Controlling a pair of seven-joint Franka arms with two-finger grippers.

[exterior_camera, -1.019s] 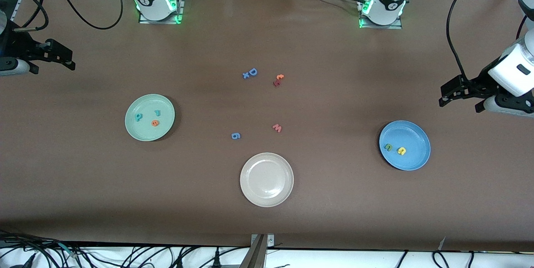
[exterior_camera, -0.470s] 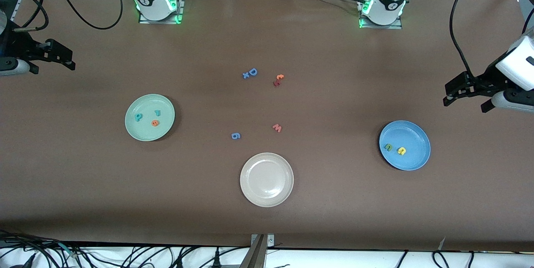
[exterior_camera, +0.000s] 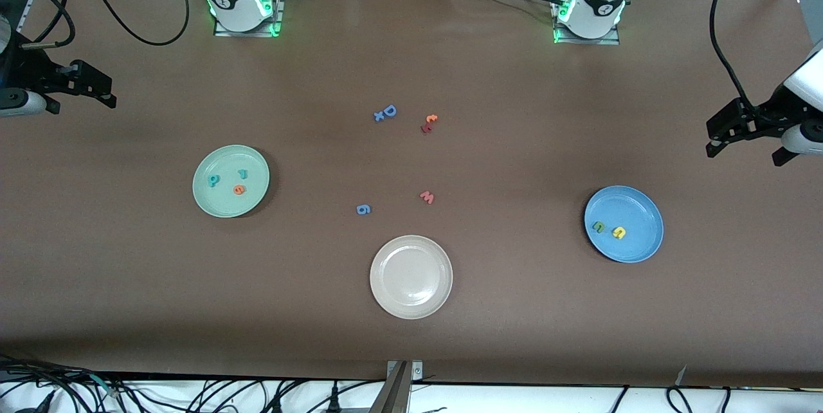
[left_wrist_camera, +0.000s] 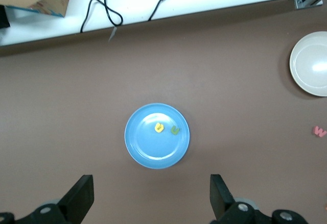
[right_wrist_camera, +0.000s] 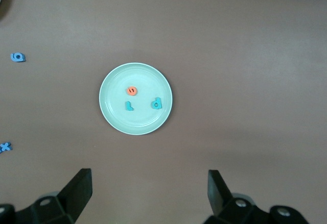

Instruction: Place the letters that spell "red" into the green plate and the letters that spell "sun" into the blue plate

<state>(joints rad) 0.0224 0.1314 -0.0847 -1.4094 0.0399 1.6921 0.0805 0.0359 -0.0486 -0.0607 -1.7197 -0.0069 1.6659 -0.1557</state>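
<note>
The green plate (exterior_camera: 222, 204) lies toward the right arm's end of the table and holds a teal "d" (exterior_camera: 213, 180), a teal "r" (exterior_camera: 242, 173) and an orange "e" (exterior_camera: 238, 190). The blue plate (exterior_camera: 636, 207) lies toward the left arm's end, with a green letter (exterior_camera: 598, 226) and a yellow letter (exterior_camera: 618, 232) in it. My left gripper (exterior_camera: 744, 152) hangs open and empty over the table edge at that end. The left wrist view looks down on the blue plate (left_wrist_camera: 148, 152). My right gripper (exterior_camera: 83, 104) waits open and empty over its own end of the table.
A beige-white plate (exterior_camera: 411, 297) sits empty near the front camera. Loose letters lie mid-table: a blue one, a pinkish "w" (exterior_camera: 427, 197), a blue "D" with an "x" (exterior_camera: 386, 112) and a small orange and red pair (exterior_camera: 429, 123).
My left arm has moved up a little. The right arm, the plates and the letters have not moved.
</note>
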